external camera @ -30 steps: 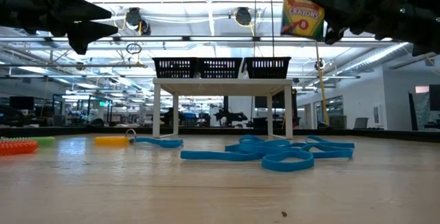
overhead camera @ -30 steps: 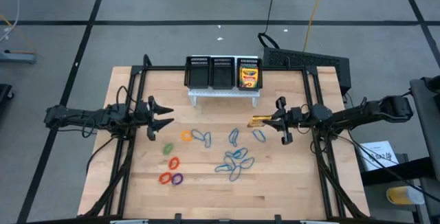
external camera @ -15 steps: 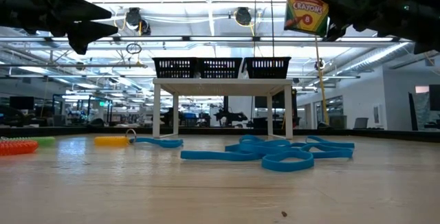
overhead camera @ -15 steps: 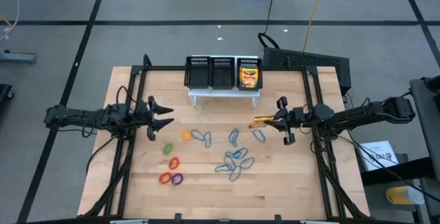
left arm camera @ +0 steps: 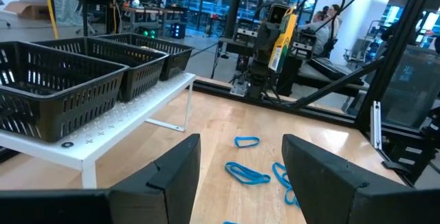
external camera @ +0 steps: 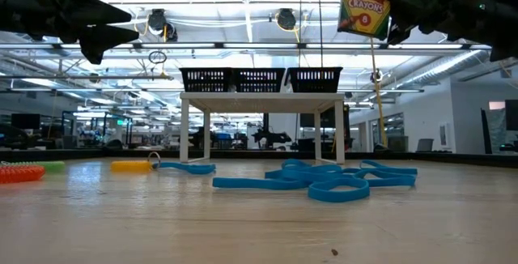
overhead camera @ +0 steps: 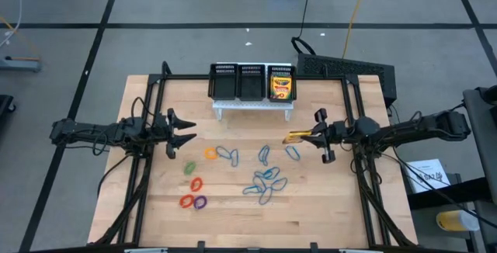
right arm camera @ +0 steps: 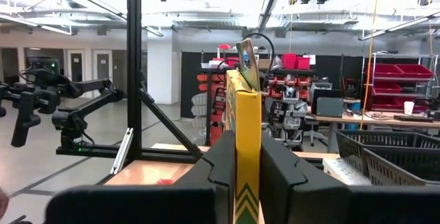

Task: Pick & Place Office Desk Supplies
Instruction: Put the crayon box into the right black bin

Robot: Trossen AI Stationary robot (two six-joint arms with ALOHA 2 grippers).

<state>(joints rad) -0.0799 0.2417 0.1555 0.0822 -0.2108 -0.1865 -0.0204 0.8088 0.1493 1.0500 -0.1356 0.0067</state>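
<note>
On the wooden table (overhead camera: 326,199), seen from above, a black three-compartment mesh organiser (overhead camera: 252,81) stands on a small white riser (overhead camera: 255,105) at the far edge; its right-hand compartment holds a crayon box (overhead camera: 280,88), whose label cannot be read from this height. Above the table's right half, the right gripper (overhead camera: 309,137) is clamped on a second, yellow-and-green crayon box (overhead camera: 294,136), held clear of the surface. The low view alone shows that box's face (external camera: 364,5), hanging high in the air with "Crayola", "CRAYONS" and the figure "8" legible; the right wrist view shows only its narrow yellow edge with green chevrons, pinched between the two dark fingers (right arm camera: 224,162). Over the left half, the left gripper (overhead camera: 189,130) hovers with its fingers parted and nothing between them, confirmed by the left wrist view, which also looks across to the held box on the other arm. Flat on the boards between the arms lie several thin blue oval loops (overhead camera: 266,183), some overlapping. To their left lie small loops: orange (overhead camera: 210,154), green (overhead camera: 189,167), red (overhead camera: 186,201) and purple (overhead camera: 200,202).
</note>
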